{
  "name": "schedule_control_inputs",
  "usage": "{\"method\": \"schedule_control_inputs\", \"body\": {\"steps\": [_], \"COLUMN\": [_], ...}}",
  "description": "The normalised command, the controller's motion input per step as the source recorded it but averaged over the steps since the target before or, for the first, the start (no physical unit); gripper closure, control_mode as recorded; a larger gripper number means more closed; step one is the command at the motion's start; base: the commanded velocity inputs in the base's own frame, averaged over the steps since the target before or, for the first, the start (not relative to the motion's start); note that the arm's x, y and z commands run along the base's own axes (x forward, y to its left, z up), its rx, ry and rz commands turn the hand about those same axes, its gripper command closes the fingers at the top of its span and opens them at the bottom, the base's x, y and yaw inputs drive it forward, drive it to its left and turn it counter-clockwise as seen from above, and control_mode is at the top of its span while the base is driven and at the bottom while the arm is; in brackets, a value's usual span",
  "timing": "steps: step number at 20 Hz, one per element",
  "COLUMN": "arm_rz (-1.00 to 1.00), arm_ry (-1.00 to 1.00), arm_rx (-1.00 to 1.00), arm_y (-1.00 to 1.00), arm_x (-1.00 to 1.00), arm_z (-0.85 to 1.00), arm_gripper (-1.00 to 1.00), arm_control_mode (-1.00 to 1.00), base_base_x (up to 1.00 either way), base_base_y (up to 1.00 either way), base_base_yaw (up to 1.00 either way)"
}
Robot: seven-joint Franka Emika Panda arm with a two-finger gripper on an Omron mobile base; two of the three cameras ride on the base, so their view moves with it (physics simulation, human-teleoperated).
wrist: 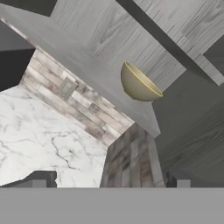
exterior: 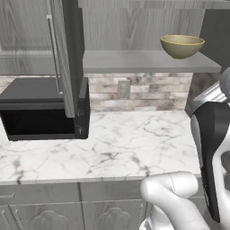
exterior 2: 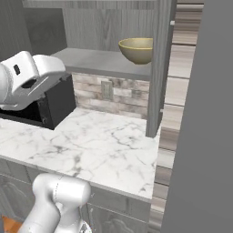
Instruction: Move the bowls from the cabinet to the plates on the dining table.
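Note:
One olive-tan bowl (exterior: 182,46) (exterior 2: 136,50) (wrist: 139,84) stands upright at the right end of the plain grey shelf (exterior: 134,62) (exterior 2: 95,60) (wrist: 83,61) of the open cabinet. Its doors (exterior: 63,54) (exterior 2: 160,68) are swung out. My gripper (wrist: 109,181) is open, its two dark fingertips (wrist: 41,179) wide apart with nothing between them. It hangs well short of the bowl, in front of the shelf. The plates and the dining table are out of view.
A black microwave (exterior: 40,110) (exterior 2: 52,107) sits on the white marble counter (exterior: 126,143) (exterior 2: 100,145) (wrist: 35,131) left of the shelf. A wall socket (exterior: 123,88) is set in the brick backsplash. A tall grey panel (exterior 2: 200,136) stands close on the right.

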Motion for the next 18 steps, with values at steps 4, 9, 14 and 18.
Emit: {"method": "schedule_control_inputs", "body": {"steps": [4,9,14,18], "arm_rz": [0.0,0.0,-0.01,-0.01], "arm_ry": [-0.09,-0.04,0.0,0.0], "arm_rx": [-0.03,-0.01,0.0,0.0], "arm_y": [0.0,0.0,-0.02,-0.06], "arm_x": [0.16,0.14,0.12,0.2], "arm_z": [0.0,0.11,0.28,0.09], "arm_gripper": [-1.0,-1.0,-1.0,-1.0], "arm_control_mode": [-1.0,-1.0,-1.0,-1.0], "base_base_x": [0.0,0.0,0.0,0.0], "base_base_y": [0.0,0.0,0.0,0.0], "base_base_yaw": [0.0,0.0,0.0,0.0]}}
